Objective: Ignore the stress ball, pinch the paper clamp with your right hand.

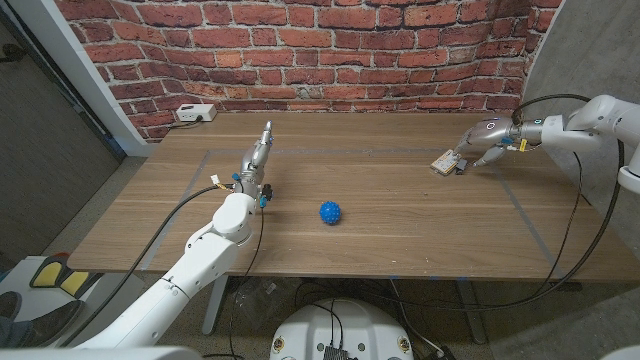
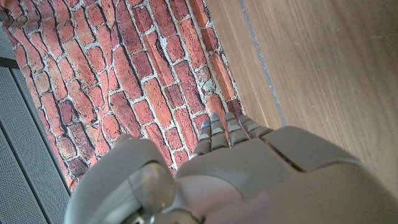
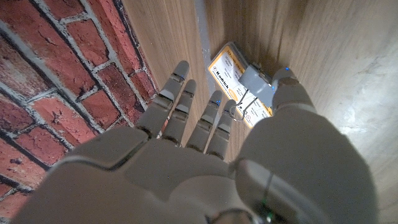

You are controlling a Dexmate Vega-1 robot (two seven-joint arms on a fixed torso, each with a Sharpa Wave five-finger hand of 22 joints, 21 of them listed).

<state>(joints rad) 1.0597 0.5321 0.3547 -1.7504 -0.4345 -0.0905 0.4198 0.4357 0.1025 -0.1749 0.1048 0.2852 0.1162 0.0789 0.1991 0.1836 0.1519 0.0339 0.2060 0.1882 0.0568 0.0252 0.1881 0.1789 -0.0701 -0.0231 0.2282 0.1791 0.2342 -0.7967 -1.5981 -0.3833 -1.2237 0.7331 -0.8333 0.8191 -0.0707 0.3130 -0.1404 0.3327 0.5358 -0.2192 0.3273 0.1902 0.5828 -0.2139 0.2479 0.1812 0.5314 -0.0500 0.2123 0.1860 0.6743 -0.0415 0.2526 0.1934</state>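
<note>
The paper clamp (image 3: 257,82) is a small grey clip with a wire handle, clipped onto a white and yellow printed card (image 3: 229,73). It lies on the wooden table at the far right (image 1: 445,163). My right hand (image 1: 483,140) hovers right at it with fingers (image 3: 177,102) partly curled. The thumb (image 3: 287,87) lies against the clamp's side, and the clamp sits between the thumb and the nearest finger without being squeezed. The blue spiky stress ball (image 1: 331,212) rests alone at the table's middle. My left hand (image 1: 260,152) is at the left, fingers straight and together, holding nothing.
A white power strip (image 1: 194,113) lies at the back left by the brick wall (image 1: 350,50). Thin tape lines (image 1: 535,228) mark a rectangle on the table. Black cables hang off both arms.
</note>
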